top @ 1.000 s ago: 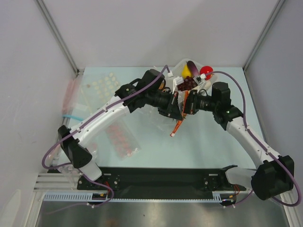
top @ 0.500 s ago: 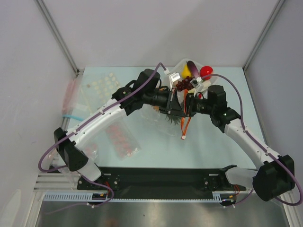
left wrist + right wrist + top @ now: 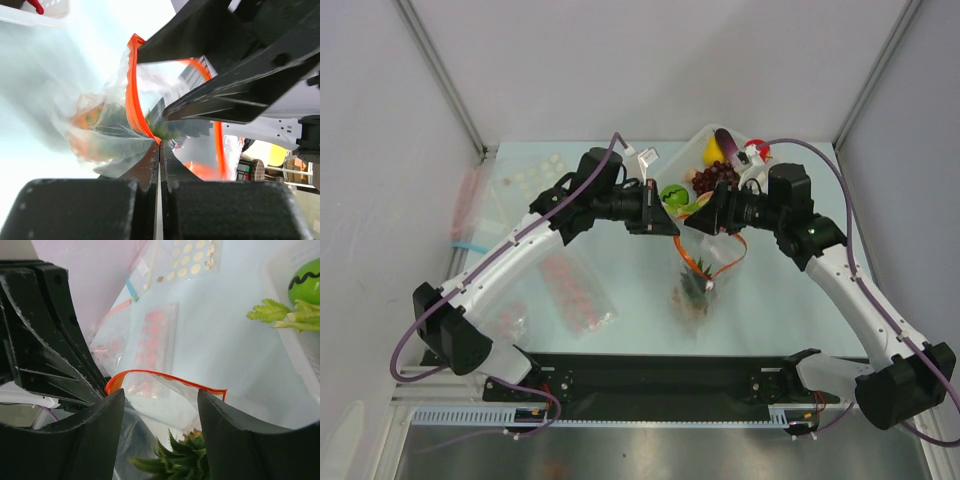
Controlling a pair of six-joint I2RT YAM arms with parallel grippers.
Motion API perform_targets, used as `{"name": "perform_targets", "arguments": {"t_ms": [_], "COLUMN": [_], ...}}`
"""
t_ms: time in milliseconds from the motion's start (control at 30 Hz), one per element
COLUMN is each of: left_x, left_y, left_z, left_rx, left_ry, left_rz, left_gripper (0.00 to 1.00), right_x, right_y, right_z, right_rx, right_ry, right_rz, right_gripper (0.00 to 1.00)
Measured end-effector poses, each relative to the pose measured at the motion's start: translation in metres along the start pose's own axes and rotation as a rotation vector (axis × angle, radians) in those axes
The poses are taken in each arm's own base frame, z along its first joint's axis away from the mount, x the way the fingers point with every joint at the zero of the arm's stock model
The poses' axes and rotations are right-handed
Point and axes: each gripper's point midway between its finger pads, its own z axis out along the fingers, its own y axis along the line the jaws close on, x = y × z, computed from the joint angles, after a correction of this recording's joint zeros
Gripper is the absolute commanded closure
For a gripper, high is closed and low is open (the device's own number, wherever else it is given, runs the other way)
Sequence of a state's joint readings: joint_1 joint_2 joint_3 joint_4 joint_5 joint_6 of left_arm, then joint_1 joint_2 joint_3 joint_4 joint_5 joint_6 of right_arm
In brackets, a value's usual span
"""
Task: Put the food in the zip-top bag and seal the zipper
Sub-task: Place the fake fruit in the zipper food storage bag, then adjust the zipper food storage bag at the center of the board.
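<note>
On the desk, the zip-top bag is trailing toward 6 o'clock below both pincers, its clear walls hard to trace. The left pincer is clamping together on the bag's zipper. The right pincer, at 3 o'clock, is standing apart; contact with the bag unclear. Inside, the pineapple is showing its crown, body blurred through the bag.
</note>
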State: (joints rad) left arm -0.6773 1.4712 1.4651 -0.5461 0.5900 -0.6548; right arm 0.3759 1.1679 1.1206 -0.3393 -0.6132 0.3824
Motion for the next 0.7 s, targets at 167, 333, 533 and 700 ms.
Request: {"name": "perform_targets", "arguments": {"t_ms": [167,333,533,700], "left_x": [-0.001,-0.001,0.003,0.004], "left_y": [-0.004,-0.002,0.006,0.014], "left_z": [-0.004,-0.004,-0.005,-0.007], "left_rx": [0.006,-0.004,-0.047,-0.1], "left_ry": [-0.011,-0.014,-0.004,0.002], "left_rz": [0.01,0.011,0.005,-0.001], "left_gripper": [1.0,1.0,1.0,1.0], "right_x": [-0.017,-0.023,-0.006,0.015], "right_y": [0.005,0.0,-0.02,-0.036], "right_z": [-0.012,-0.023,-0.029,-0.028], "right_rx": [0.055,0.141,0.247,0.295], "right_ry": [-0.015,-0.013,0.04,0.091], "right_rz": [-0.023,-0.036,-0.004,0.026], "right_gripper": [0.29,0.28,0.29,0.31]}}
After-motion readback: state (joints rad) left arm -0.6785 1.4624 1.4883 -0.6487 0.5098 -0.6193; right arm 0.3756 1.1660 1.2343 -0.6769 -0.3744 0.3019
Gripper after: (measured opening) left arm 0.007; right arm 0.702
